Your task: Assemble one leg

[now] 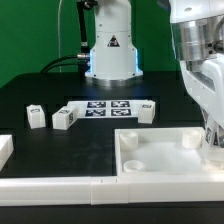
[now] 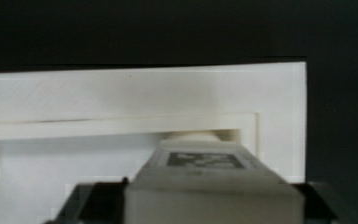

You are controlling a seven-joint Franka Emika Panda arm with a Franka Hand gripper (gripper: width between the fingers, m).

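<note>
The gripper (image 2: pixel 197 196) holds the leg (image 2: pixel 204 160) clamped between its jaws; the panel's (image 2: pixel 87 95) corner recess (image 2: pixel 192 134) lies just beyond them, presumably to receive it.

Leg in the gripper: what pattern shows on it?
Black-and-white square tag on the leg; best in wrist view.

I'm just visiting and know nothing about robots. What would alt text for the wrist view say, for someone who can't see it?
The tool holds a small white, tag-marked leg close over a corner recess of a large white panel. Beyond the panel lies a black table.
</note>
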